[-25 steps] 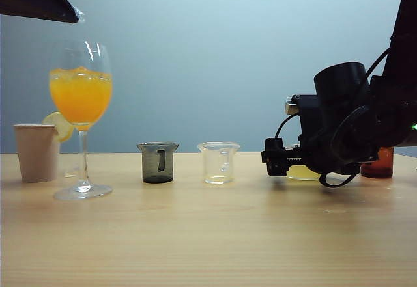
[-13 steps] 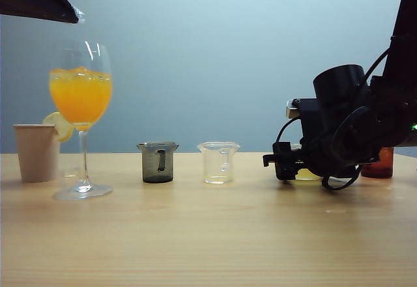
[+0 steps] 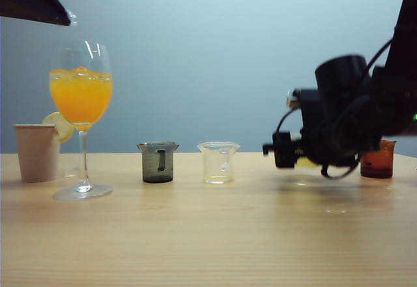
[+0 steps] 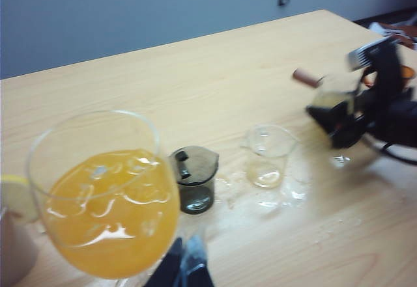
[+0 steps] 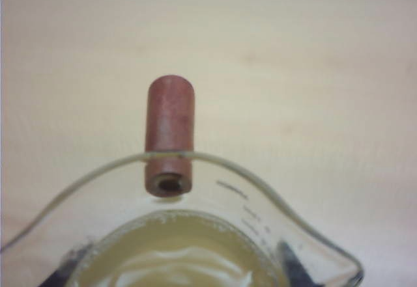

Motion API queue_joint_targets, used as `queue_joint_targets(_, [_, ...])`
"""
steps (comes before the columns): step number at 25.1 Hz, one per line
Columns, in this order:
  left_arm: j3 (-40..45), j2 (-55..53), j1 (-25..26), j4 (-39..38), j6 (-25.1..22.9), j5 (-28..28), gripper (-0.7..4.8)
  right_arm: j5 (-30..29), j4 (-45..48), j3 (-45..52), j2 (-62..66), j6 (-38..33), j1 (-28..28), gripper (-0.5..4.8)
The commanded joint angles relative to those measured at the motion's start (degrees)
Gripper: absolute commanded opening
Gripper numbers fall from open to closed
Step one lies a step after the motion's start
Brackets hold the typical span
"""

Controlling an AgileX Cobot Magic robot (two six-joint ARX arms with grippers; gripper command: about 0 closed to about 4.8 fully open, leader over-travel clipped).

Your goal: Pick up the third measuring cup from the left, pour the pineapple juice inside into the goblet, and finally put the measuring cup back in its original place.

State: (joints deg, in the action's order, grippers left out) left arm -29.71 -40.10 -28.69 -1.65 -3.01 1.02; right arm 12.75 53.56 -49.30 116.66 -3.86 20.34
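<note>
Right gripper [image 3: 281, 150] at right of the exterior frame, pinching the third measuring cup [image 5: 176, 235] just clear of the table [image 3: 208, 235], pineapple juice [image 5: 172, 254] kept level against spilling. Goblet [image 3: 81, 98] far left, already holding orange drink. Left gripper [image 4: 186, 267] high near the goblet; spread or pressed, cannot tell.

Glossy glass goblet [image 3: 81, 105]; matt wood-grain table [image 3: 195, 235]; paper cup [image 3: 37, 152]
</note>
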Motion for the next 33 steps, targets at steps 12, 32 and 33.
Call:
queue_joint_targets(12, [-8.98,2.71,0.81,-12.11,-0.17,0.7,-0.05,-5.49,-11.96,-1.99,-15.28,1.36,2.73,3.03])
queue_joint_targets(32, [-13.86,2.69,23.54,-17.4,-1.01,-19.19,-0.05,-14.38,-35.82,-29.35,-16.81,3.67,14.27,3.04])
queue_joint_targets(33, [-13.86,2.69,23.52,-17.35,-1.07,-19.02,-0.05,-14.45,-37.2,-30.47,-16.61,3.98,14.58,3.04])
